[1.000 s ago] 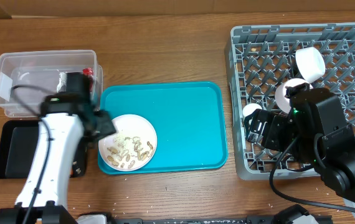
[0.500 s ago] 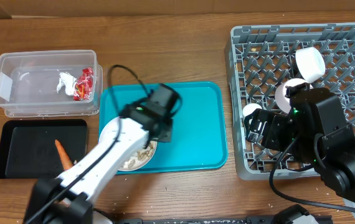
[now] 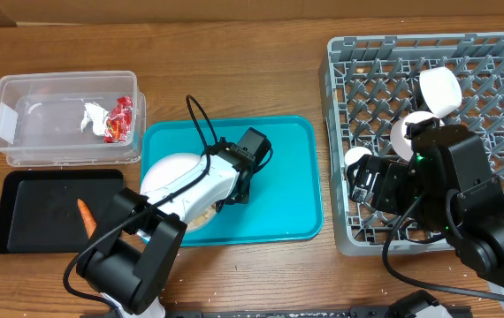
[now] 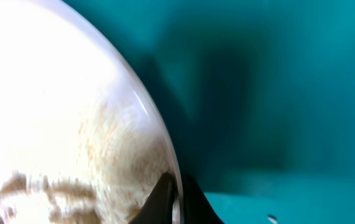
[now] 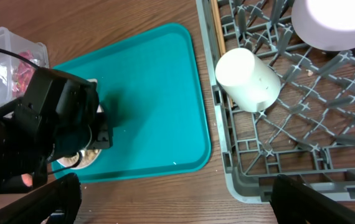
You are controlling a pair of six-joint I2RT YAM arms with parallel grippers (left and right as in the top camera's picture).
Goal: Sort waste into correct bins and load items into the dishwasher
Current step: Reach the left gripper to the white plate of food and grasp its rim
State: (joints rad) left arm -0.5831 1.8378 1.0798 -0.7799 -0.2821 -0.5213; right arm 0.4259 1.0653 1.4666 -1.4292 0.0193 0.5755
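The white plate (image 3: 165, 171) lies on the teal tray (image 3: 283, 177) with rice-like scraps (image 4: 53, 186) on it. My left gripper (image 4: 176, 204) is shut on the plate's (image 4: 59, 106) right rim, one finger on each side; from overhead this gripper (image 3: 223, 196) covers that edge. My right gripper (image 5: 177, 208) hangs open and holds nothing over the front left corner of the dishwasher (image 3: 500, 53). A cup (image 5: 247, 79) and a bowl (image 5: 336, 22) sit in the rack. The red wrapper (image 3: 121, 119) and the paper ball (image 3: 95, 117) lie in the clear tub (image 3: 22, 132). The carrot (image 3: 87, 216) lies in the black tray (image 3: 31, 230).
A second bowl (image 3: 408, 132) leans among the pegs beside my right arm. The left arm's cable loops above the teal tray's middle. Bare wooden table runs behind the tray and in front of it.
My left arm swung right from over the tub and black tray to the plate, and its jaws closed on the rim. The carrot now shows in the black tray. The right arm stayed still.
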